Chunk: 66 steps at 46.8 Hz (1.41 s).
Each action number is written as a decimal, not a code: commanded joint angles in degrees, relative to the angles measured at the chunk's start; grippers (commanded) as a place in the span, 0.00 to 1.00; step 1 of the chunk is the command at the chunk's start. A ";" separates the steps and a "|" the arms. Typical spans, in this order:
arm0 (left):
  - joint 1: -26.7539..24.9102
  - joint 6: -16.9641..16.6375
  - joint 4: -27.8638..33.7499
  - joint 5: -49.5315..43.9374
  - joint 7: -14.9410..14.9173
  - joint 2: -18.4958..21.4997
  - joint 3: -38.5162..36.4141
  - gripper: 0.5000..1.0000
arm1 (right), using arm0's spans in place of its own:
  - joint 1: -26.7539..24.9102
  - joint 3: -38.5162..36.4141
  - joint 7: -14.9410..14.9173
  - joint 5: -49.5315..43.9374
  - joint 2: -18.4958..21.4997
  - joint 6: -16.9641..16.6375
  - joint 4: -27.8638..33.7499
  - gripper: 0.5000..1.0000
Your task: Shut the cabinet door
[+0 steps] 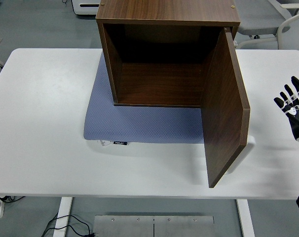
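A dark wooden cabinet [159, 54] stands toward the far side of the white tabletop [41, 128], its empty interior facing the camera and its base resting on a blue-grey mat [139, 123] that spreads out in front of it. The cabinet door [223, 108], hinged on the cabinet's right side, stands wide open — swung forward toward the near edge of the tabletop, its lower corner hanging close to that edge. At the picture's right edge the robot's right hand [293, 106] is raised over the tabletop, fingers [287, 94] spread apart and pointing level toward the table's far side, holding nothing and well clear of the door. Beyond the far edge of the tabletop, a grey chair [268, 17] sits on the floor behind the cabinet.
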<state>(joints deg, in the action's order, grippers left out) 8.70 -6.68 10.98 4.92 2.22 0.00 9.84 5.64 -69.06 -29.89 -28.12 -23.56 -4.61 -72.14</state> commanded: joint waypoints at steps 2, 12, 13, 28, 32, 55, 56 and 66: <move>0.00 0.00 0.00 0.00 -0.02 0.00 0.00 1.00 | -0.71 -0.03 -0.16 -0.09 -0.35 -1.19 -1.16 1.00; 0.00 0.00 0.00 0.00 -0.02 0.00 0.00 1.00 | -1.15 -0.03 -0.16 -0.09 -1.93 -3.56 -2.39 1.00; 0.00 0.00 0.00 0.00 -0.02 0.00 0.09 1.00 | -1.15 -0.03 -0.16 -0.09 -2.02 -3.74 -2.39 1.00; 0.00 0.00 0.00 0.00 -0.02 0.00 0.00 1.00 | -3.35 -0.11 -0.34 -0.18 -4.12 -7.34 -2.48 1.00; 0.00 0.00 0.00 0.00 -0.02 0.00 0.00 1.00 | -4.23 -0.11 -0.34 -0.18 -4.92 -8.40 -2.48 1.00; 0.00 0.00 0.00 0.00 -0.02 0.00 0.00 1.00 | -9.24 -0.11 -2.89 -0.62 -8.69 -15.95 -4.15 1.00; 0.00 0.00 0.00 0.00 -0.02 0.00 0.00 1.00 | -9.50 -0.11 -2.98 -0.71 -8.87 -16.30 -4.24 1.00; 0.00 0.00 0.00 0.00 -0.02 0.00 0.00 1.00 | -12.66 -0.03 -4.47 -0.97 -10.89 -20.79 -5.55 1.00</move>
<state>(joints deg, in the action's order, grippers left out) 8.70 -6.68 10.99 4.92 2.22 0.00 9.84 -6.15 -69.13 -33.83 -29.00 -34.01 -24.18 -77.38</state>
